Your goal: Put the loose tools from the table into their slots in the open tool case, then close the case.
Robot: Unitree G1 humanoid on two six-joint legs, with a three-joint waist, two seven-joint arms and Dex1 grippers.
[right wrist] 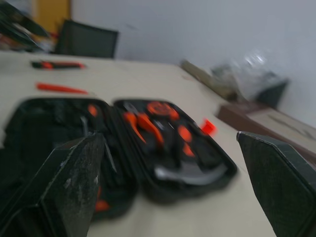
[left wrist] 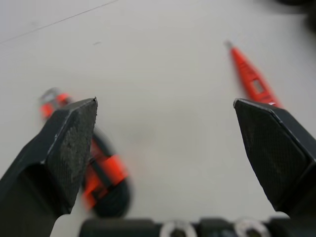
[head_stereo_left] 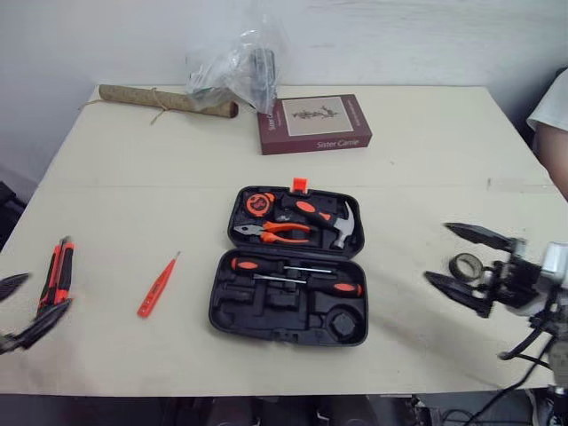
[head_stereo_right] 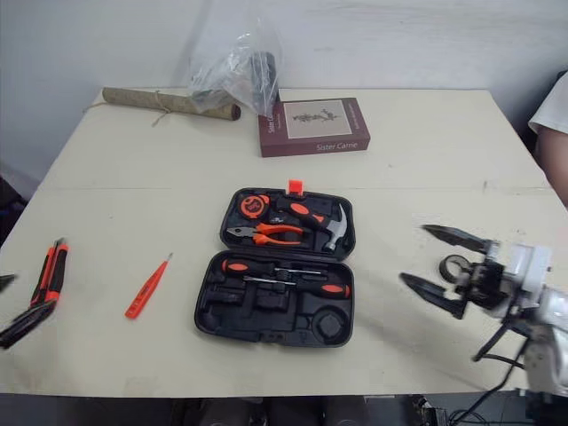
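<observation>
The black tool case (head_stereo_left: pixel 288 266) lies open at the table's middle. A tape measure, pliers (head_stereo_left: pixel 271 232) and a hammer (head_stereo_left: pixel 342 226) fill its far half, and two screwdrivers (head_stereo_left: pixel 297 275) lie in its near half. A black-and-orange utility knife (head_stereo_left: pixel 56 273) lies at the far left, with a red tester screwdriver (head_stereo_left: pixel 158 285) between it and the case. A black tape roll (head_stereo_left: pixel 465 266) lies right of the case. My left gripper (head_stereo_left: pixel 22 308) hangs open just in front of the knife (left wrist: pixel 101 177). My right gripper (head_stereo_left: pixel 441 253) is open beside the tape roll, pointing at the case (right wrist: pixel 148 143).
A maroon book (head_stereo_left: pixel 314 123), a crumpled plastic bag (head_stereo_left: pixel 232 67) and a cardboard tube (head_stereo_left: pixel 164 100) lie along the table's far side. A person's sleeve (head_stereo_left: pixel 555 106) shows at the right edge. The table's front edge runs just below both grippers.
</observation>
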